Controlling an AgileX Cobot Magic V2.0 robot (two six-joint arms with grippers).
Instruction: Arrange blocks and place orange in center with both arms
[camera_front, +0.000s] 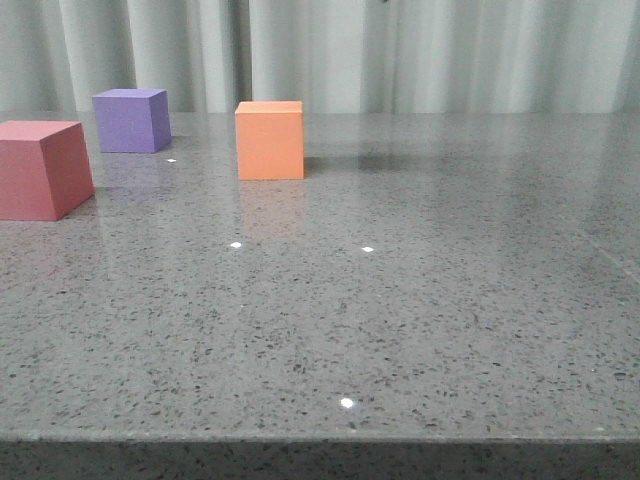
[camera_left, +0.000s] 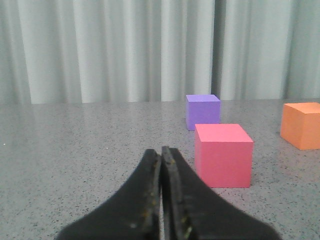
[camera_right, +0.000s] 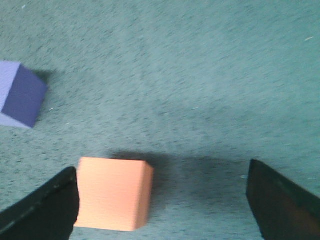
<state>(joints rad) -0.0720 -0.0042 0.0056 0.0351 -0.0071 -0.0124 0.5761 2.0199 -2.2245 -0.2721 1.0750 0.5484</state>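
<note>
Orange matte cube (camera_front: 269, 139) with sharp edges stands on the grey speckled stone table (camera_front: 420, 300), toward the far side, left of the middle in the front view. Seen from above by the right wrist camera, it lies just beside one finger of the right gripper (camera_right: 165, 200), whose black angular fingers (camera_right: 42, 210) are spread wide with nothing between them but the cube and bare table. The left gripper (camera_left: 161, 200) has its black claw-like fingers (camera_left: 135, 205) pressed together, tips meeting, holding nothing, low over the table. Just beyond it and a little to one side sits the pinkish-red matte cube (camera_left: 223, 155), and behind that, near the far edge, the purple matte cube (camera_left: 202, 111). In the front view the pinkish-red cube is at the left edge, the purple one farther back between it and the orange cube; all three stand apart. The polished table shows faint reflections of the cubes and small bright spots of light. Pale grey-green pleated curtains (camera_front: 420, 50) hang behind it across the whole background
</note>
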